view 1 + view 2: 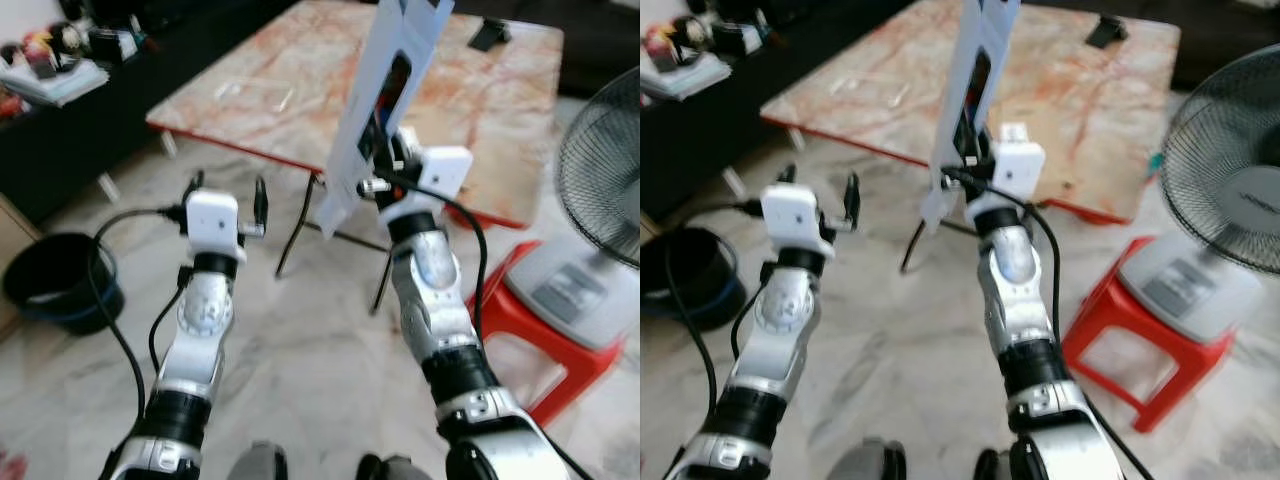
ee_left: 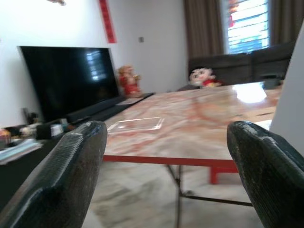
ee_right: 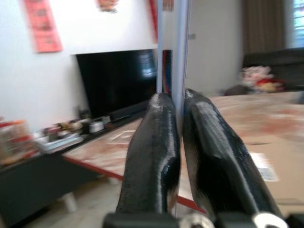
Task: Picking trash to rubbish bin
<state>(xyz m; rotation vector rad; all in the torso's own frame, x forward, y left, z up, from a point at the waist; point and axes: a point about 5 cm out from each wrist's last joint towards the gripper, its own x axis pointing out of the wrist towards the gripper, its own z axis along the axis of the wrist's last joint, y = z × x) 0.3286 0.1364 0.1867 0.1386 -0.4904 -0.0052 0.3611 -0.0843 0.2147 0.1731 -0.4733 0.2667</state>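
My right gripper [image 1: 384, 152] is shut on a long flat white package [image 1: 385, 90] with a black window, held upright in front of the table. In the right wrist view the two fingers [image 3: 156, 142] press on the package's thin edge [image 3: 173, 47]. My left gripper [image 1: 228, 192] is raised beside it, open, with nothing between its fingers [image 2: 61, 180]. A black round rubbish bin [image 1: 55, 280] stands on the floor at the far left, well apart from both grippers.
A marble-patterned folding table [image 1: 270, 90] with a red edge stands ahead. A fan [image 1: 605, 170] sits on a red stool [image 1: 530, 340] at the right. A dark TV bench [image 1: 70, 140] with clutter runs along the left. Pale tiled floor lies between.
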